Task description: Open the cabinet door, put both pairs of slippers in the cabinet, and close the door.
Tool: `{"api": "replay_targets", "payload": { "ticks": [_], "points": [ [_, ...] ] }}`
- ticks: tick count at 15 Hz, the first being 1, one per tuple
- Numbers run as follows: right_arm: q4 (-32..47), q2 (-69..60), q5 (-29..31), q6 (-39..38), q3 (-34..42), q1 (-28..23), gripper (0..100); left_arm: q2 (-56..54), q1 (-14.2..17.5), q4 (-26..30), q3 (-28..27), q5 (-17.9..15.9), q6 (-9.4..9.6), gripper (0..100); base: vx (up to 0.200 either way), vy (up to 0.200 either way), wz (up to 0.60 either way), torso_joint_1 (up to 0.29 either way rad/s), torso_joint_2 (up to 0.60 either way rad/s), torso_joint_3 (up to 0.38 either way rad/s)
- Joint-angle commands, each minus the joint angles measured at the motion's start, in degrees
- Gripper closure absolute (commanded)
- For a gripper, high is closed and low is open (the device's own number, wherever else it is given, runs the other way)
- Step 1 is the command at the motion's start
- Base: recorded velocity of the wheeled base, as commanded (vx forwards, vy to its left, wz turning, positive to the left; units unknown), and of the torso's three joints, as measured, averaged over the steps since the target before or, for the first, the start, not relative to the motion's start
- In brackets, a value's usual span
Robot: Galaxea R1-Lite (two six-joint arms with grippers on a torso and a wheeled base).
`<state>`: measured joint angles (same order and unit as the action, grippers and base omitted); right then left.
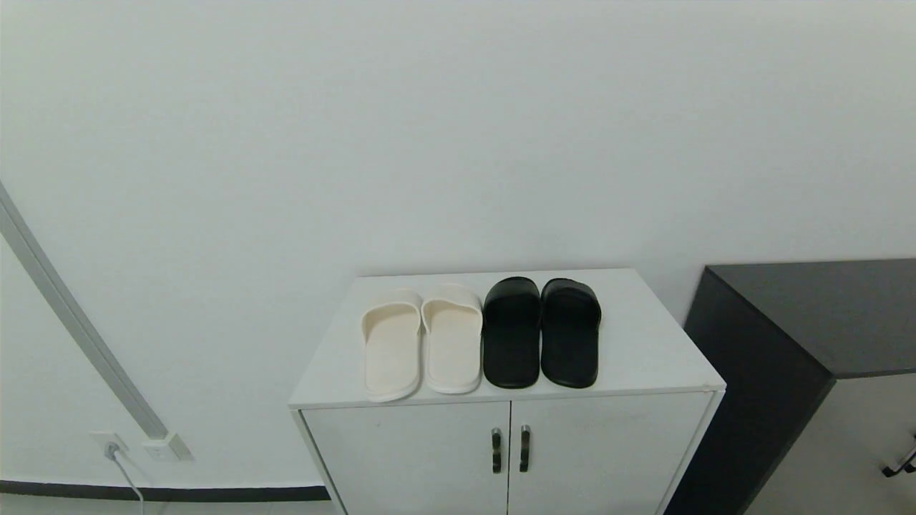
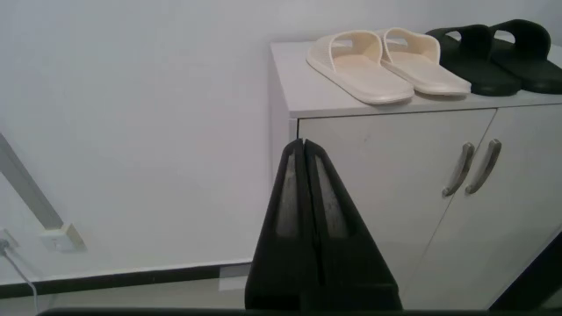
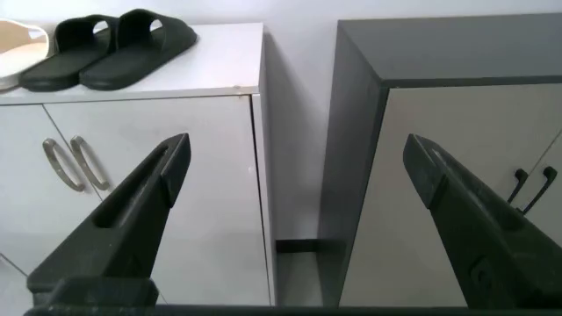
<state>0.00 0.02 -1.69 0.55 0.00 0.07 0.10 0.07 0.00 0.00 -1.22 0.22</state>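
Both pairs sit on top of the cabinet (image 1: 401, 458), white slippers (image 1: 421, 343) beside black slippers (image 1: 540, 332), doors shut. Our left claw (image 2: 304, 147) is pinched closed, right claw (image 3: 297, 149) spread wide. We judge the slippers light and bendy; grab the strap (image 1: 511, 292). Pull the rigid handles (image 1: 496, 450) first.

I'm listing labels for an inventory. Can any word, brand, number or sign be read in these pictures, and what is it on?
No readable text in any view.
The white slippers, the black slippers and the cabinet show no print, label or number.
The wall socket is too small to tell whether it carries any marking.
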Motion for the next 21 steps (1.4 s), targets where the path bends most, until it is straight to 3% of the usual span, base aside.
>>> {"api": "replay_targets", "payload": {
  "ticks": [1,4,5,6,9,12,14,16,18,21],
  "points": [
    [0.1,0.2,-0.2,0.1,0.0,0.0,0,0.0,0.0,0.0,0.0,0.0,0.04,100,0.000,0.000,0.00,0.000,0.00,0.000],
    [-0.8,4.2,-0.1,-1.2,-1.8,1.4,0,0.0,0.0,0.0,0.0,0.0,0.04,100,0.000,0.000,0.00,0.000,0.00,0.000],
    [-1.3,7.8,-0.3,-5.9,-8.3,1.6,0,0.0,0.0,0.0,0.0,0.0,0.04,100,0.000,0.000,0.00,0.000,0.00,0.000],
    [-0.4,12.5,-2.9,-7.5,-11.7,1.9,0,0.0,0.0,0.0,0.0,0.0,0.04,100,0.000,0.000,0.00,0.000,0.00,0.000],
    [-2.1,27.7,-8.9,-4.8,-11.7,2.7,0,0.0,0.0,0.0,0.0,0.0,0.22,100,0.000,0.000,0.00,0.000,0.00,0.000],
    [-10.0,41.6,-9.1,-3.4,-15.0,8.8,0,0.0,0.0,0.0,0.0,0.0,0.13,100,0.000,0.000,0.00,0.000,0.00,0.000],
    [-10.5,50.2,-9.0,-5.6,-20.0,14.3,0,0.0,0.0,0.0,0.0,0.0,0.40,100,0.000,0.000,0.00,0.000,0.00,0.000],
    [-10.5,55.5,-7.6,-9.9,-24.3,20.1,0,0.0,0.0,0.0,0.0,0.0,0.48,100,0.000,0.000,0.00,0.000,0.00,0.000],
    [-10.6,63.1,2.0,-15.1,-31.4,28.8,0,0.1,0.0,0.0,0.0,-0.1,0.48,100,0.000,0.000,0.00,0.000,0.00,0.000],
    [-10.5,70.7,6.4,-17.3,-37.4,34.3,0,0.0,0.0,0.0,0.0,-0.1,0.48,100,0.000,0.000,0.00,0.000,0.00,0.000]
  ]
}}
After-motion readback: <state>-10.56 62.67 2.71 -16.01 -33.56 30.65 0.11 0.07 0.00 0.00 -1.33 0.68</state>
